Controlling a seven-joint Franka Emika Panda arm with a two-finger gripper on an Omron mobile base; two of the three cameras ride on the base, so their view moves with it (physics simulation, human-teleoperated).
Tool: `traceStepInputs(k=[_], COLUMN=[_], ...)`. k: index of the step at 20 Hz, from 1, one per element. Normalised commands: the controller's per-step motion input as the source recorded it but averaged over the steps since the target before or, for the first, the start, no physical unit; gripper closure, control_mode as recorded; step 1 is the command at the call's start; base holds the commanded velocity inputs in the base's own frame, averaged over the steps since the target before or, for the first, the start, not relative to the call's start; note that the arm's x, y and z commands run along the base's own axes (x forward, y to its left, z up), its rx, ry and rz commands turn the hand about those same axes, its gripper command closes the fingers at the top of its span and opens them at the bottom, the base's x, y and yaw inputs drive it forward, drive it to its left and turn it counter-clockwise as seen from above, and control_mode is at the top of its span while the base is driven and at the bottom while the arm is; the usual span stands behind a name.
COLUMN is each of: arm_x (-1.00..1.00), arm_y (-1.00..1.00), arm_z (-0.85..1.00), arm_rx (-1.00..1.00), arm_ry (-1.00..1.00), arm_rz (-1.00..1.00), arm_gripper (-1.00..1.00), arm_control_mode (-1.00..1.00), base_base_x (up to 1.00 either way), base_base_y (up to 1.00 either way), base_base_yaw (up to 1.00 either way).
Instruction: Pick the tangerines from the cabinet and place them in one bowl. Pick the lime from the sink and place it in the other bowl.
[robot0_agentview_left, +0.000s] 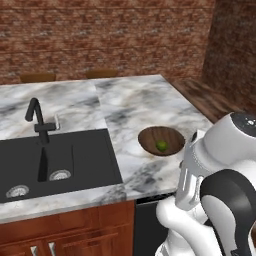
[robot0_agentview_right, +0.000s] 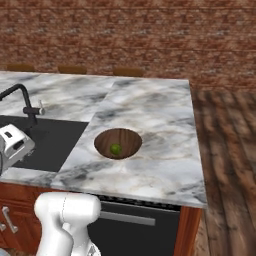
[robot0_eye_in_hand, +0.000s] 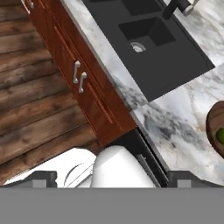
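The dark-green lime (robot0_agentview_left: 161, 145) (robot0_agentview_right: 116, 148) lies inside the dark brown bowl (robot0_agentview_left: 150, 137) (robot0_agentview_right: 129, 137) on the marble counter, right of the black sink (robot0_agentview_left: 85, 155) (robot0_agentview_right: 55, 137) (robot0_eye_in_hand: 166, 61). The sink basin holds only its steel drains. My hand (robot0_agentview_right: 13, 144) hangs off the counter's front edge at the left, well away from the bowl. In the hand view my gripper (robot0_eye_in_hand: 116, 179) is open, tips wide apart with nothing between them, and the bowl's rim (robot0_eye_in_hand: 214, 122) and the lime (robot0_eye_in_hand: 221, 135) sit at the right edge. The tangerines, the wall cabinet and the pale blue-white bowl are out of view.
An angular black faucet (robot0_agentview_left: 37, 117) (robot0_agentview_right: 22, 100) stands behind the sink. Reddish wood cabinet doors with metal handles (robot0_eye_in_hand: 78, 76) and a dark appliance front (robot0_agentview_right: 135, 225) sit under the counter. Wooden floor (robot0_agentview_right: 225, 150) lies to the right; a brick wall runs behind.
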Motion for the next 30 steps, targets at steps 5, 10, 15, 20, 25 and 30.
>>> traceStepInputs(k=[5, 10, 15, 20, 25, 30], arm_x=[0.0, 0.0, 0.0, 0.0, 0.0, 0.0], arm_y=[0.0, 0.0, 0.0, 0.0, 0.0, 0.0], arm_z=[0.0, 0.0, 0.0, 0.0, 0.0, 0.0], arm_rx=[0.0, 0.0, 0.0, 0.0, 0.0, 0.0], arm_ry=[0.0, 0.0, 0.0, 0.0, 0.0, 0.0], arm_rz=[0.0, 0.0, 0.0, 0.0, 0.0, 0.0], arm_gripper=[-1.0, -1.0, -1.0, -1.0, -1.0, -1.0], arm_control_mode=[1.0, 1.0, 1.0, 1.0, 1.0, 1.0], base_base_x=[-0.76, -0.08, -0.04, -0.05, -0.04, 0.0], base_base_y=[-0.03, -0.01, 0.0, 0.0, 0.0, 0.0], base_base_yaw=[0.19, 0.5, 0.5, 0.5, 0.5, 0.5])
